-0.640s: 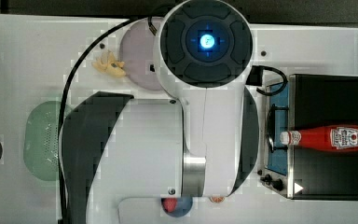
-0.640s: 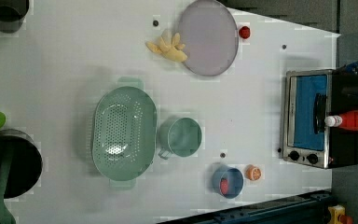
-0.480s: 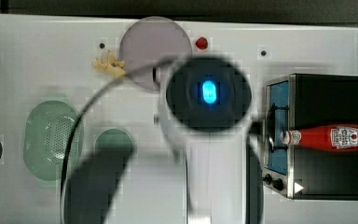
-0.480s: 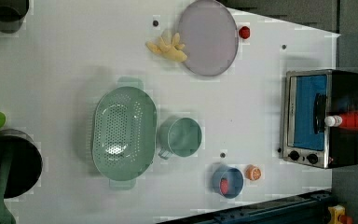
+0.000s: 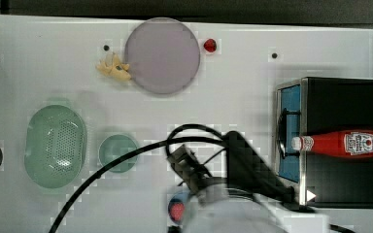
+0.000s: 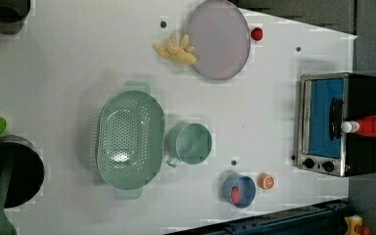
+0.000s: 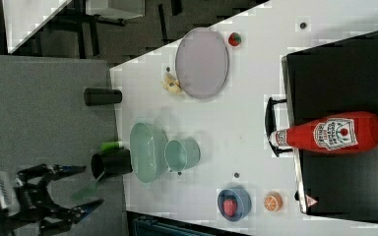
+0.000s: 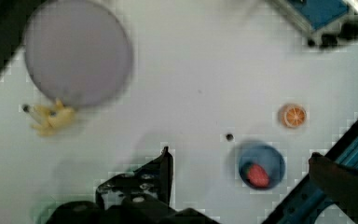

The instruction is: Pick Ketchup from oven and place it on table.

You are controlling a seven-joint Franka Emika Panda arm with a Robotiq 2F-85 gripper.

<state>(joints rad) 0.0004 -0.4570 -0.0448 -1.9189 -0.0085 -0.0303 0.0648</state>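
Risk first: nudging the ketchup instead of pinching it. Lying on its side on the smooth black roof of the oven, so likely to roll under any off-centre touch and drop off the roof. Could also slip from the pads if taken near the tapering neck rather than across the labelled belly. Coming in too low from the front would probably mean clipping the dark door handle.

In the top view, found at 3 o'clock on the table, white cap pointing to 9 o'clock and poking just past the steel front frame. Not inside the oven; glass door shut.

Gripper spread to full width, holding nothing. In the right view, hanging low at 8 o'clock, off the table's edge near the black cup. From there, bottle well apart at about 2 to 3 o'clock, with the green colander, mint cup and most of the tabletop between.
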